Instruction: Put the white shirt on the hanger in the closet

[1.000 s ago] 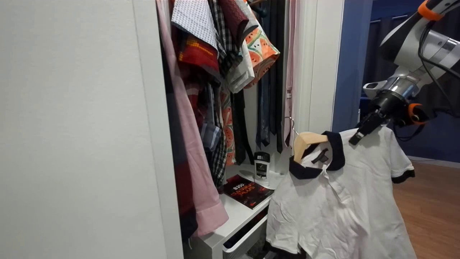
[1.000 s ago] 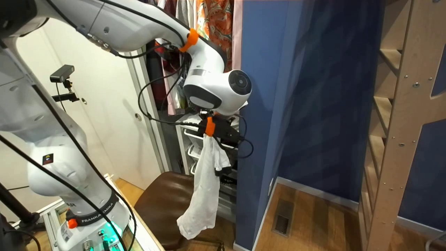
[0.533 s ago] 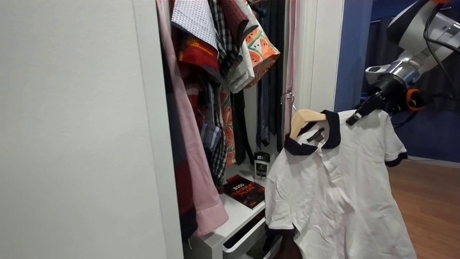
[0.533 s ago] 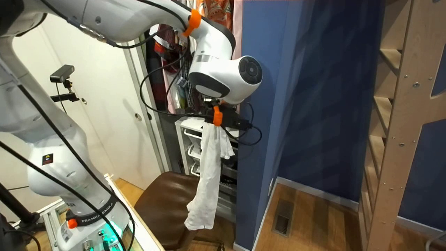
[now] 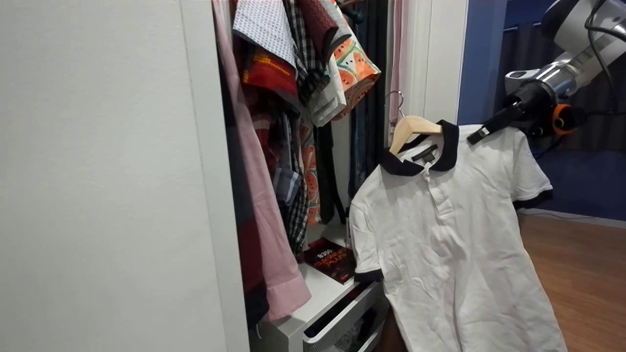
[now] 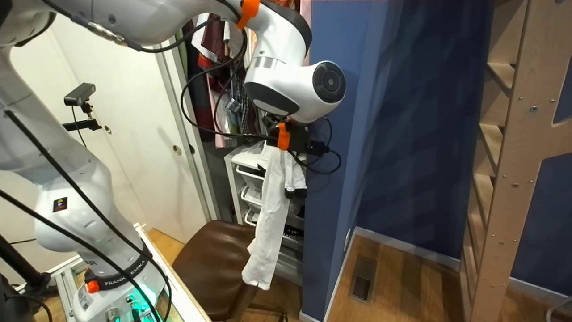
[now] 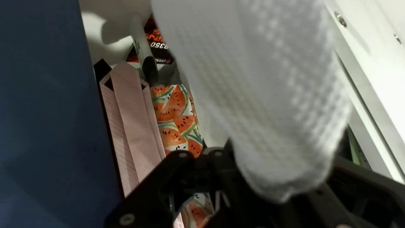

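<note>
The white shirt [image 5: 469,234] with dark collar and cuffs hangs on a wooden hanger [image 5: 413,129], in front of the open closet [image 5: 313,293]. The hanger's metal hook [image 5: 401,100] points up, free, near the closet's right-hand panel. My gripper [image 5: 478,135] is shut on the shirt's shoulder beside the collar; the hanger arm there is hidden under cloth. In an exterior view the shirt [image 6: 268,223] hangs edge-on below the wrist, fingers hidden. In the wrist view the blurred cloth [image 7: 262,104] covers part of the gripper [image 7: 205,155].
Crowded clothes, a pink sleeve [image 5: 279,274] and watermelon-print cloth [image 5: 352,68], hang in the closet. A dark book [image 5: 330,259] lies on the ledge above open drawers. A blue wall [image 6: 330,179] stands close beside the wrist. A brown chair [image 6: 210,259] is below.
My gripper has risen with the shirt and hanger, the shirt shifting slightly toward the closet in an exterior view. The hook is now higher against the panel. The grip is unchanged.
</note>
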Tool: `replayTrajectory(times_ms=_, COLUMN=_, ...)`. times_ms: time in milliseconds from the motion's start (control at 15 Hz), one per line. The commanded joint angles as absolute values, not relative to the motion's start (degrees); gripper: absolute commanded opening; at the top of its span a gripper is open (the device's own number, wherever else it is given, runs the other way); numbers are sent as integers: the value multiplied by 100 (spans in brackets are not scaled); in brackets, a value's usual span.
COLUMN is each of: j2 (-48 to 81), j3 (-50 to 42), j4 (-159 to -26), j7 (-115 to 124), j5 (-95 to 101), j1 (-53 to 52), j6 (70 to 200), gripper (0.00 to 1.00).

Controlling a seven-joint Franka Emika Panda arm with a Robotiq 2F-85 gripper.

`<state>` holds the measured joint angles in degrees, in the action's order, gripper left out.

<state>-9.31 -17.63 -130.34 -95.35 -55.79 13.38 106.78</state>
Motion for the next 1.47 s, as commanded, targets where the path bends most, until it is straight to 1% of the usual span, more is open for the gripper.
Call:
replayTrajectory(times_ms=0, j2=-1182, j3=-1807, j4=-12902, j7=-9698, j5=-6153, j1=1370, j6=10495, gripper=4)
replayTrajectory(times_ms=267, j2=-1410, j3=-1780, j4=-12949, j7=-9683, j5=-6366, j1=1348, j6=10465, gripper=4)
replayTrajectory(times_ms=733, j2=-2202, j3=-1432, j4=-13499, j7=-9548, j5=-6959, j1=1317, j6=11672, gripper=4)
replayTrajectory(times_ms=1400, j2=-3172, j3=-1093, j4=-13788, j7=-9022, j5=-7005, j1=1288, j6=12134, gripper=4)
